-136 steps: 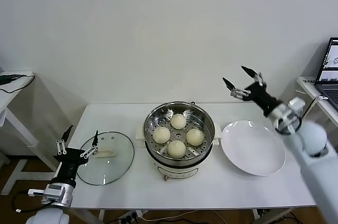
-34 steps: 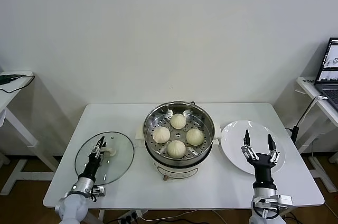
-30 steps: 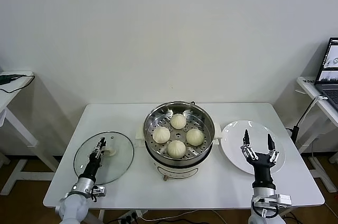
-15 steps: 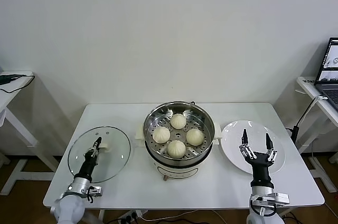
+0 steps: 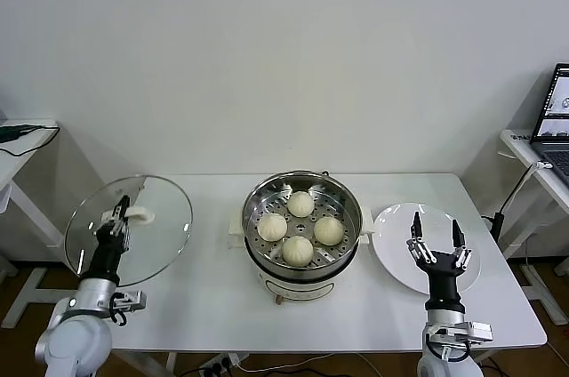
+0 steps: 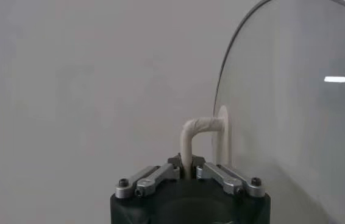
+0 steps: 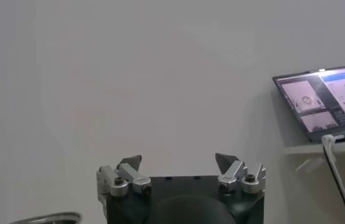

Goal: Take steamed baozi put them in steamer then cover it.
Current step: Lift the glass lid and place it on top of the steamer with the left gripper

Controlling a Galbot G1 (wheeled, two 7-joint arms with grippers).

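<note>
Left gripper (image 5: pixel 116 215) clamps the white handle of the round clear glass lid (image 5: pixel 129 229), apparently lifted and tilted. Its target, the shiny stainless-steel steamer (image 5: pixel 303 226), lies toward the robot's right; the right gripper (image 5: pixel 436 247) hangs open above the flat white plate (image 5: pixel 396 248).

L arm low at near-left, forearm upright, left gripper (image 5: pixel 114 215) pointing forward w/ jaws clamped tight on the cover's white handle (image 6: pixel 192 137), raised off the table. R arm parked near-right, wrist nearly level, right gripper (image 5: pixel 436 242) pointing forward, fingers spread wide, holding nothing.
</note>
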